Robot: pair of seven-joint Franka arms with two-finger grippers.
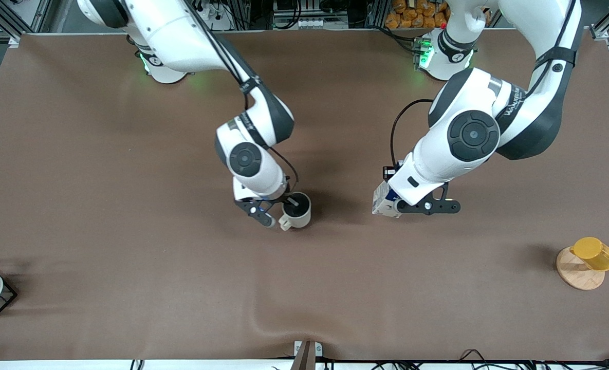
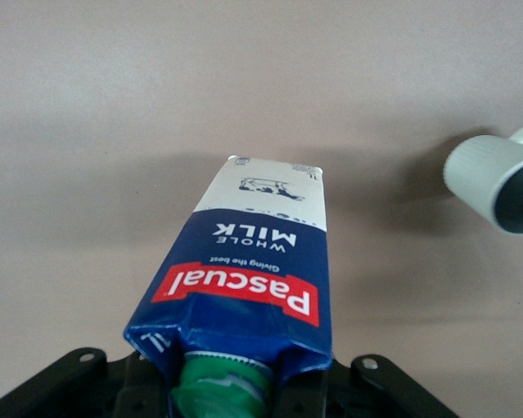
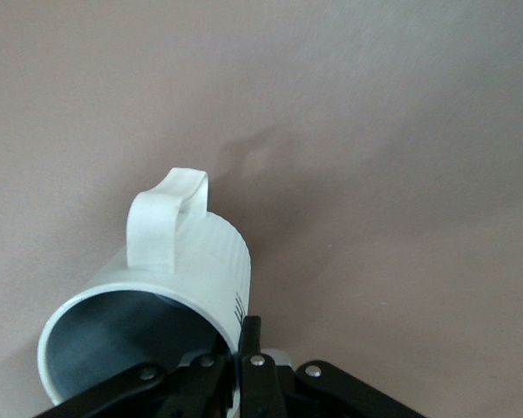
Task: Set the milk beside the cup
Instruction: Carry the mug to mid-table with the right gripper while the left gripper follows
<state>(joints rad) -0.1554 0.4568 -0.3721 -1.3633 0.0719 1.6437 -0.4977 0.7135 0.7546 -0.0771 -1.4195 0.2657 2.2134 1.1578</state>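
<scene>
Left gripper (image 1: pixel 394 205) clamped on the top of the dark blue gable-top milk carton with green cap (image 2: pixel 248 270), in the air above the middle of the brown table (image 1: pixel 129 205), well apart from the ribbed beige mug (image 1: pixel 297 210), whose rim the right gripper (image 1: pixel 283 205) pinches, toward the right arm's end.

Even, diffuse overhead illum. is seen on the table (image 1: pixel 129 231), w/ soft shadows cast beside the cup (image 1: pixel 297 210) & milk (image 1: pixel 384 202), green LED glow at arm bases, and slight blur in wrist views.
</scene>
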